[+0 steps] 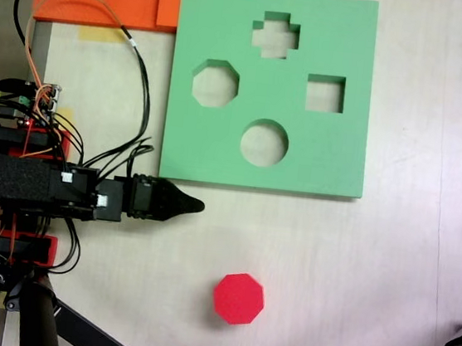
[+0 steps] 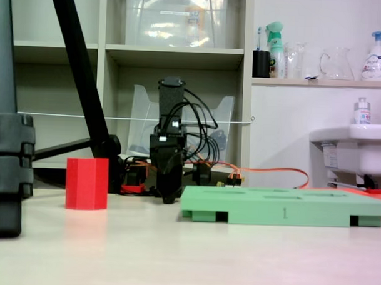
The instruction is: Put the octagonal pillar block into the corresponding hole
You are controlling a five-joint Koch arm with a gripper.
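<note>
- Gripper (image 1: 196, 206) empty; fingers look closed, tips together.
- Octagonal pillar block (image 1: 239, 298) upright on table (image 1: 387, 266), clear of green board (image 1: 341, 160).
- Open up, descend square over block, grip flat faces.
- Target: octagonal hole (image 1: 216, 84).

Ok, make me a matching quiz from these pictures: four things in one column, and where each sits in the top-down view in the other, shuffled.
Things:
1. red block
2. eight-sided hole
3. cross hole
4. pincer

Places in the top-down view:
A. top of the green board
B. left part of the board
C. on the table, below the board
D. just off the board's lower left corner

Pairs: 1-C, 2-B, 3-A, 4-D
</note>
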